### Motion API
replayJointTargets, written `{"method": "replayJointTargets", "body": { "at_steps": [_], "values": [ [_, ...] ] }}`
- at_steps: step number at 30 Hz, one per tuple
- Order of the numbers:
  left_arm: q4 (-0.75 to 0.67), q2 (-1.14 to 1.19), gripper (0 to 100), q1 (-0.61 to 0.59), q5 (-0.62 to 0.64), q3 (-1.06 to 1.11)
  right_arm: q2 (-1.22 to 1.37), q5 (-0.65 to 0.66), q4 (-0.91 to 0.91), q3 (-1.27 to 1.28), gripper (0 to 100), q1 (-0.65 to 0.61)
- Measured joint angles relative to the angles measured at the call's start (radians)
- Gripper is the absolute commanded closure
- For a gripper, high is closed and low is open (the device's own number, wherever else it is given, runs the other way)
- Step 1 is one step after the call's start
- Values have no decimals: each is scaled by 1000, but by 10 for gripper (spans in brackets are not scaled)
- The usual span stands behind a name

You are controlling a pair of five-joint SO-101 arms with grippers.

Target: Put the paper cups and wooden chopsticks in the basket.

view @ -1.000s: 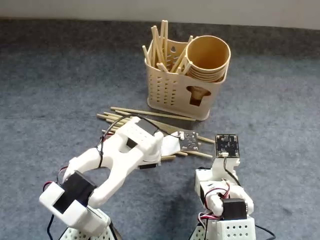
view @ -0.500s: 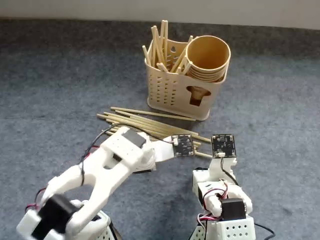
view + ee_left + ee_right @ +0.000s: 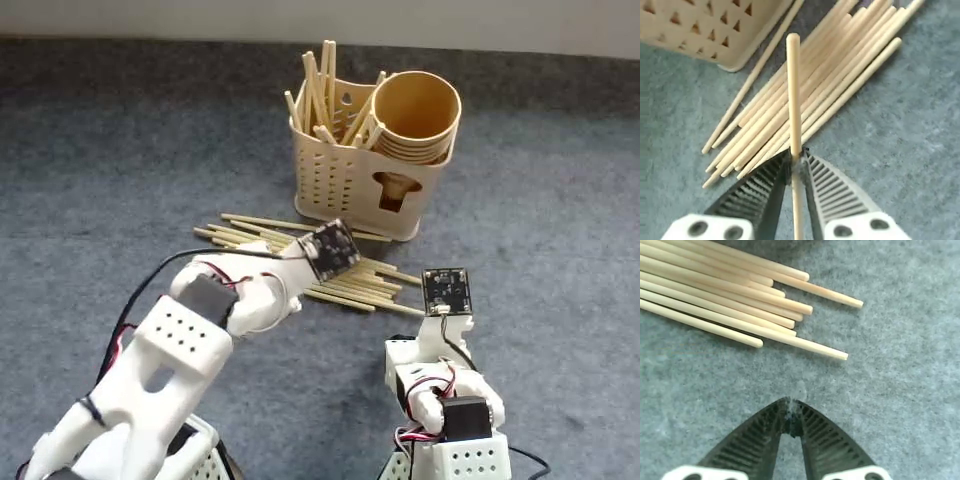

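Wooden chopsticks (image 3: 372,286) lie loose in a fanned bundle on the grey desk (image 3: 110,150), just in front of the cream basket (image 3: 350,185). Their near ends point towards the right arm. In the basket's left part, other chopsticks (image 3: 322,80) stand leaning and poke up past the rim. A nested stack of paper cups (image 3: 415,110) sits in the part beside them, mouth upward.

The left arm stretches over the bundle, with its wrist camera (image 3: 328,250) above the sticks and close to the basket's front wall. In the left wrist view the left hand (image 3: 796,154) is pinched on 1 chopstick (image 3: 793,85). Its 2 black ribbed fingers (image 3: 762,182) press against the stick's sides. The stick runs straight out from between them, nearer the camera than the bundle on the desk, and crosses that bundle at an angle. A corner of the perforated basket wall shows just beyond the bundle.

The right arm sits back from the bundle, beside the left arm. The right hand (image 3: 791,412) has its fingers pressed together tip to tip. The tips point down at bare desk just beside the near ends of the loose sticks, apart from them.
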Motion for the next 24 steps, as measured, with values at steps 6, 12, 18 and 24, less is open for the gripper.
{"method": "replayJointTargets", "body": {
  "at_steps": [6,12,18,24],
  "values": [
    [0,-144,994,-58,166,-123,0,0,0,0,994,0],
    [0,-275,994,-81,311,-233,0,0,0,0,994,98],
    [-20,-310,994,-81,411,-316,0,0,0,0,994,140],
    [-210,-310,994,-81,500,-353,0,0,0,0,994,144]
  ]
}}
